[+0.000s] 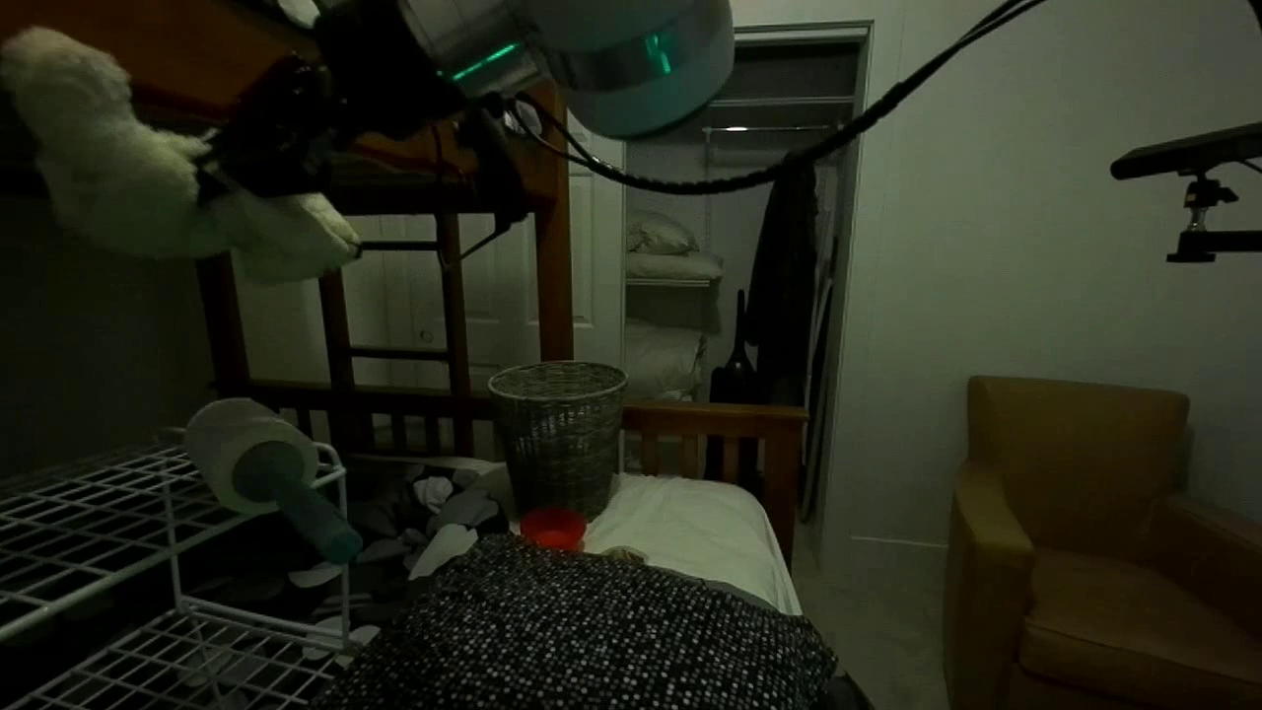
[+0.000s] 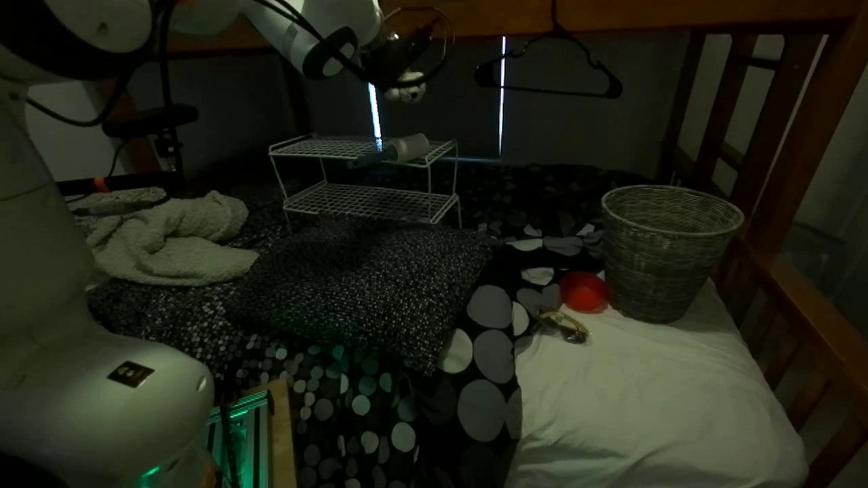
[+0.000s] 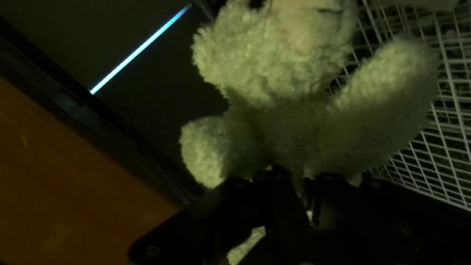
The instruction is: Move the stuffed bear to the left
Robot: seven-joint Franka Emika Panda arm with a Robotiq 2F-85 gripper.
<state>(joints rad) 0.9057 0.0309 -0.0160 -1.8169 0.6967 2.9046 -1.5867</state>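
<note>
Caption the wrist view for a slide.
Stuffed bear gripped by the dark tool, a white wire rack at frame right.

Stuffed bear (image 3: 294, 99) | cream-white, fluffy (stubby arms spread apart) | pinched in gripper (image 1: 222, 177), held aloft

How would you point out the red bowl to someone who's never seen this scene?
In both exterior views, find the wooden bed rail, then the tall woven basket near it. By the basket's foot sits a small bowl, its bright red standing out from the greyish basket and the white cloth beside it.
</note>
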